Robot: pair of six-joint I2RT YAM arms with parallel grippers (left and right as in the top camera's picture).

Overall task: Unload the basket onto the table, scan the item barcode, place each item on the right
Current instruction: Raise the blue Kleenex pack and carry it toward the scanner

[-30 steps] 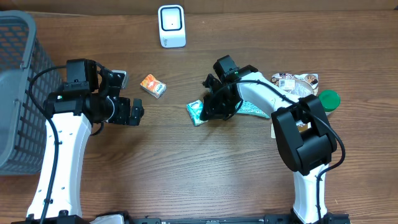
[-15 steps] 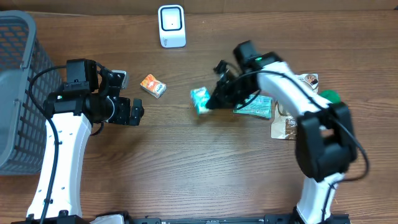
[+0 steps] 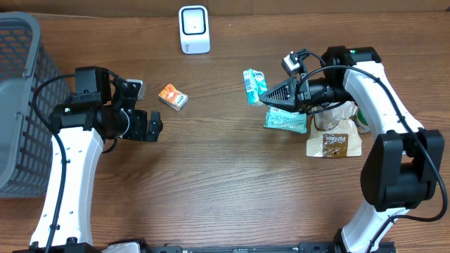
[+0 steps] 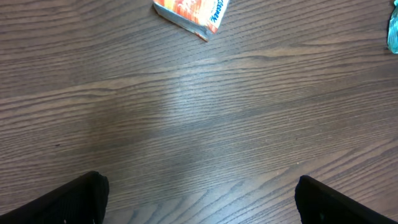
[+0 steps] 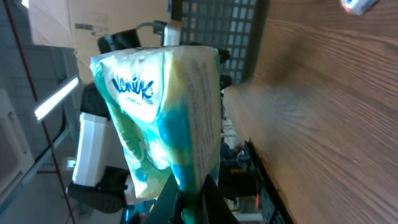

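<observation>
- The right arm reaches up from the near edge of the worktop, bends at the far right and turns back leftward, so its wrist points toward the space below and to the right of the scanner.
- The right pincer is clenched on the lower edge of a teal-and-white tissue pack. In the wrist view the pack stands up from the pinching tips, clear of the wood.
- The pack hangs down-right of the scanner, nearer to it than any other item on that side.
- The left arm rises from the near-left corner and folds at the elbow. Its forearm runs rightward, well down-left of the scanner.
- The left pincer is released, its dark fingers spread wide at the lower corners of the wrist view, with bare wood between them.
- An orange box lies down-left of the scanner, just beyond the left pincer and apart from it.
- A grey mesh basket stands far left of the scanner, cut by the frame edge; I cannot tell what is in it.
- Under the right forearm, far down-right of the scanner, lie a second teal pack and a brown pouch.
</observation>
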